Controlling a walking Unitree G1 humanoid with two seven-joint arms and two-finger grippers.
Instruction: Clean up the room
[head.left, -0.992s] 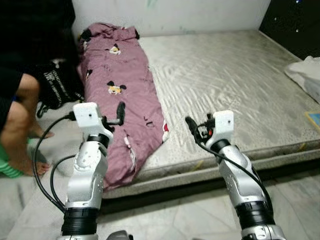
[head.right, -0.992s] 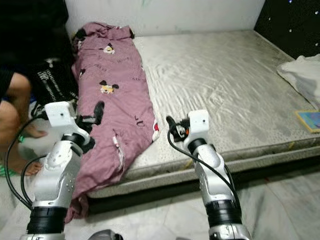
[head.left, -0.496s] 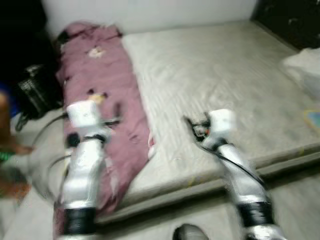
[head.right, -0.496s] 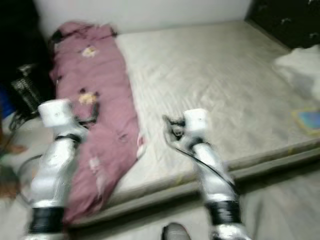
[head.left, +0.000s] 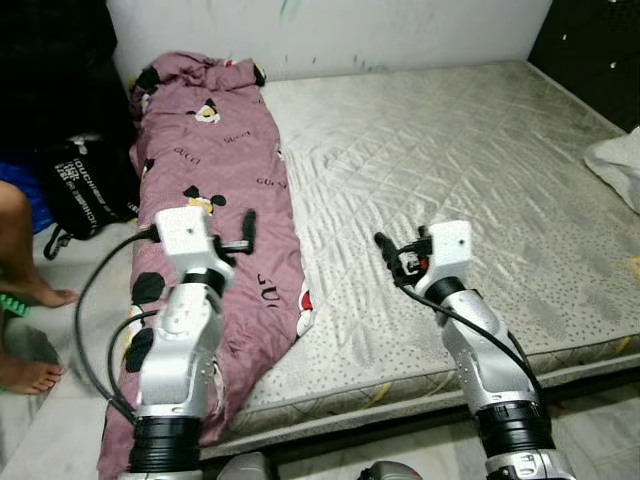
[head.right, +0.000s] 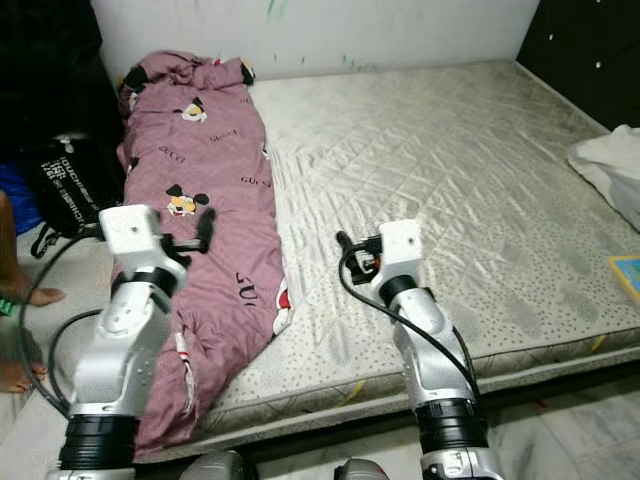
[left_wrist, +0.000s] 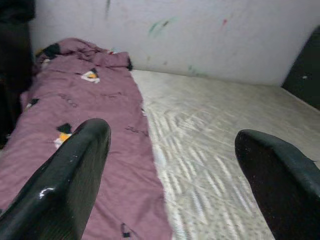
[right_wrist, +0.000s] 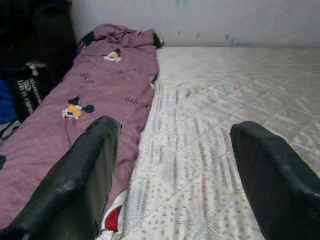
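Bare quilted grey mattress (head.left: 470, 170) sits low on a pale floor, w/ a white wall (head.left: 330, 30) behind it and a dark panel at the far right corner. Along the mattress's left edge lies a mauve duvet (head.left: 225, 190) printed w/ cartoon mice and lettering, bunched at the wall end and drooping over the near left corner toward the floor.

Left gripper (head.left: 247, 232) hangs above the duvet's mid part, fingers (left_wrist: 65, 185) spread wide apart, nothing between them (wrist view looks along the duvet to the wall). Right gripper (head.left: 385, 247) hovers over bare mattress just beside the duvet's right edge, fingers (right_wrist: 75, 185) likewise spread, holding nothing.

Black bag (head.left: 85, 185) w/ white print stands on the floor left of the bed, touching or nearly touching the duvet. A person's bare feet (head.left: 30, 335) and lower leg are at the far left. White cloth (head.left: 620, 165) lies at the mattress's right edge; a blue-and-yellow flat item (head.right: 626, 272) lies nearer the front right edge.
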